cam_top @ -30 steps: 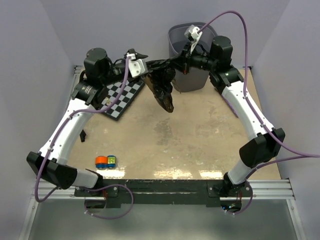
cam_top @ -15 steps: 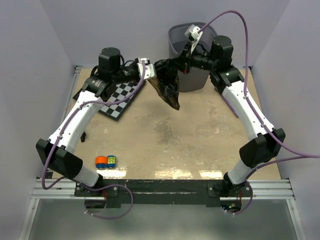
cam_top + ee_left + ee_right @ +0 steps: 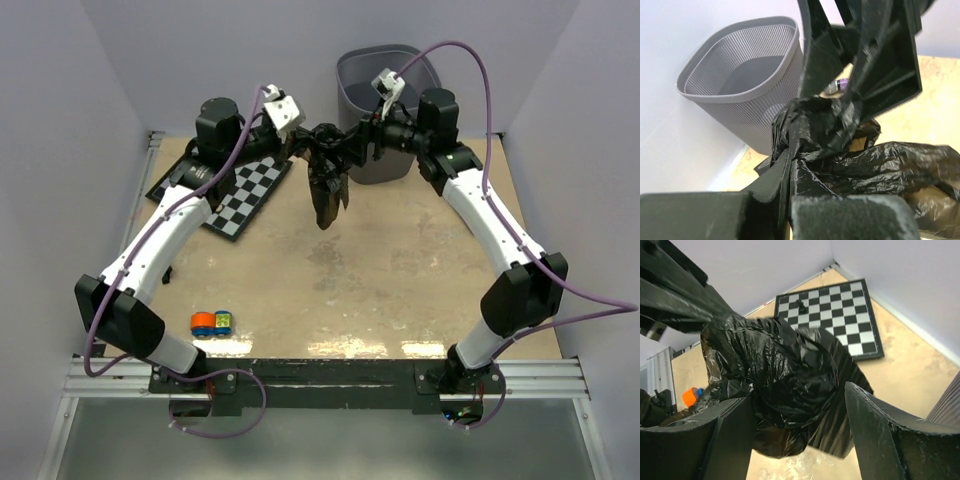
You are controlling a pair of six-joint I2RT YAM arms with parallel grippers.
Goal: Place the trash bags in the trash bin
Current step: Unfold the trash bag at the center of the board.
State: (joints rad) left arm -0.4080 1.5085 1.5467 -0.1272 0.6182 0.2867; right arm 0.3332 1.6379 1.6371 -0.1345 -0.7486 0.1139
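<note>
A crinkly black trash bag (image 3: 326, 185) hangs above the table between my two grippers. My left gripper (image 3: 300, 143) is shut on its bunched top; in the left wrist view the closed jaws pinch the bag (image 3: 840, 160) at the left gripper (image 3: 790, 172). My right gripper (image 3: 352, 146) stands open, its fingers (image 3: 880, 430) on either side of the bag (image 3: 785, 375) without pinching it; the right gripper (image 3: 799, 395) faces the left one. The grey mesh trash bin (image 3: 352, 72) stands just behind them, its open top (image 3: 740, 65) showing beyond the bag.
A chessboard (image 3: 228, 190) lies at the back left, under the left arm, with a dark piece on it (image 3: 801, 305). A small orange and blue toy (image 3: 212, 322) sits near the front left. Lilac walls close in the table on three sides.
The left gripper came right to the bag's top and shut on it. The right gripper, which held the bag, has opened. The bag now hangs straighter and narrower.
</note>
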